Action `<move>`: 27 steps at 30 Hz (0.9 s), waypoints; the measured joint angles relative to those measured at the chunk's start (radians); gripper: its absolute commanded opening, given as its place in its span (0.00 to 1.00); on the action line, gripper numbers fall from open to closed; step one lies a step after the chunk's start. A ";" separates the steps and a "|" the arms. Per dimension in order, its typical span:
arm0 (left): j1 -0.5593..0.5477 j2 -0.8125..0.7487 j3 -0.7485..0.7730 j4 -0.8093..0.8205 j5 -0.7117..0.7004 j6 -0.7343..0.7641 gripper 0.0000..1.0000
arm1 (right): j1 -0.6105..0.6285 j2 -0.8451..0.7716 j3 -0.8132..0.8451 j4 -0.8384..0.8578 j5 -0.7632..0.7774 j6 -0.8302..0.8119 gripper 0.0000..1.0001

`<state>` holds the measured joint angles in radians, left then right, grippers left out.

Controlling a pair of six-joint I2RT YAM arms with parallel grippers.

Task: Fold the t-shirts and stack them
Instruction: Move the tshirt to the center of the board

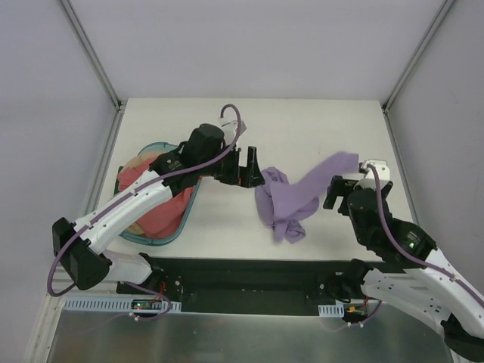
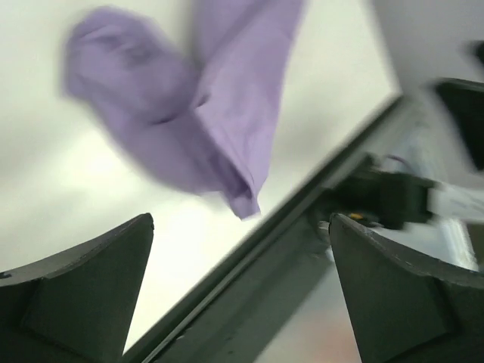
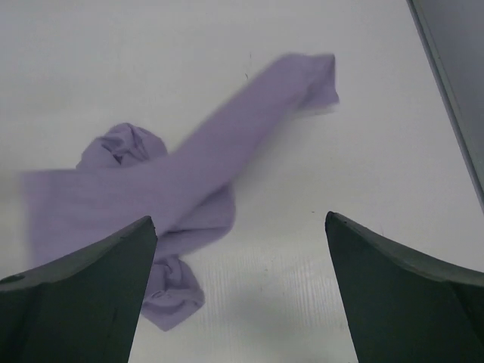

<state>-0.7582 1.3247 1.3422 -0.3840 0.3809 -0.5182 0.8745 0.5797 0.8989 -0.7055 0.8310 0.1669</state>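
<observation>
The lavender t-shirt (image 1: 291,198) lies crumpled on the white table, right of centre, with one long strip reaching up and to the right. It also shows in the left wrist view (image 2: 212,98) and the right wrist view (image 3: 174,181), blurred in both. My left gripper (image 1: 249,168) is open and empty just left of the shirt; in its wrist view (image 2: 242,227) the jaws stand wide apart. My right gripper (image 1: 338,189) is open and empty beside the strip's right end, jaws wide over bare table (image 3: 240,223). The pink-red t-shirt (image 1: 162,208) and the tan t-shirt (image 1: 136,160) lie bunched in the basket.
The teal oval basket (image 1: 155,240) sits at the table's left side, under my left arm. A black rail (image 1: 249,276) runs along the near edge, also in the left wrist view (image 2: 249,265). Grey walls close in the back and sides.
</observation>
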 measured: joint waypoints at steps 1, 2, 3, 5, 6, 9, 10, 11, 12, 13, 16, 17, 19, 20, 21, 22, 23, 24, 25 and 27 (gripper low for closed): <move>0.002 -0.005 -0.044 -0.026 -0.091 0.005 0.99 | 0.000 0.008 0.000 -0.013 0.002 0.005 0.96; 0.008 -0.009 -0.070 -0.043 -0.148 0.006 0.99 | 0.000 0.022 0.000 -0.029 0.002 0.010 0.96; 0.014 -0.016 -0.100 -0.063 -0.219 0.007 0.99 | -0.002 0.037 0.000 -0.047 0.001 0.016 0.96; 0.027 -0.043 -0.158 -0.095 -0.339 0.005 0.99 | -0.009 0.074 0.000 -0.078 -0.010 0.027 0.96; 0.031 -0.054 -0.172 -0.105 -0.369 0.003 0.99 | -0.015 0.092 0.001 -0.087 -0.017 0.030 0.96; 0.033 -0.076 -0.190 -0.117 -0.429 0.002 0.99 | -0.063 0.192 0.014 -0.121 -0.080 0.039 0.96; 0.033 -0.073 -0.190 -0.114 -0.434 0.002 0.99 | -0.080 0.236 0.020 -0.121 -0.106 0.041 0.96; 0.033 -0.063 -0.190 -0.108 -0.435 0.000 0.99 | -0.096 0.278 0.026 -0.121 -0.134 0.042 0.96; 0.032 -0.045 -0.191 -0.103 -0.435 -0.005 0.99 | -0.109 0.323 0.029 -0.117 -0.163 0.041 0.96; 0.033 -0.019 -0.192 -0.095 -0.431 -0.011 0.99 | -0.119 0.368 0.031 -0.111 -0.196 0.039 0.96; 0.033 0.099 -0.192 -0.072 -0.407 -0.027 0.99 | -0.127 0.490 0.031 -0.079 -0.300 0.036 0.97; 0.033 0.145 -0.192 -0.066 -0.396 -0.033 0.99 | -0.127 0.531 0.031 -0.056 -0.350 0.033 0.96; 0.032 0.215 -0.193 -0.060 -0.385 -0.044 0.99 | -0.127 0.590 0.031 -0.008 -0.433 0.029 0.95; 0.032 0.245 -0.196 -0.055 -0.381 -0.048 0.99 | -0.127 0.617 0.031 0.022 -0.474 0.029 0.94; 0.033 0.267 -0.201 -0.047 -0.380 -0.050 0.99 | -0.126 0.645 0.031 0.053 -0.513 0.028 0.93; 0.033 0.282 -0.209 -0.033 -0.377 -0.051 0.99 | -0.125 0.664 0.031 0.075 -0.537 0.027 0.92; 0.034 0.290 -0.217 -0.019 -0.370 -0.054 0.99 | -0.122 0.687 0.031 0.097 -0.559 0.026 0.89; 0.035 0.294 -0.224 -0.005 -0.362 -0.058 0.99 | -0.117 0.709 0.032 0.115 -0.573 0.023 0.87; 0.043 0.296 -0.231 0.016 -0.354 -0.061 0.99 | -0.111 0.732 0.034 0.131 -0.585 0.019 0.82; 0.056 0.300 -0.243 0.061 -0.333 -0.067 0.99 | -0.095 0.781 0.045 0.144 -0.597 0.009 0.74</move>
<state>-0.7021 1.6249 1.0988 -0.3229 0.0479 -0.5850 0.7795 1.3609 0.9443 -0.5613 0.2337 0.1757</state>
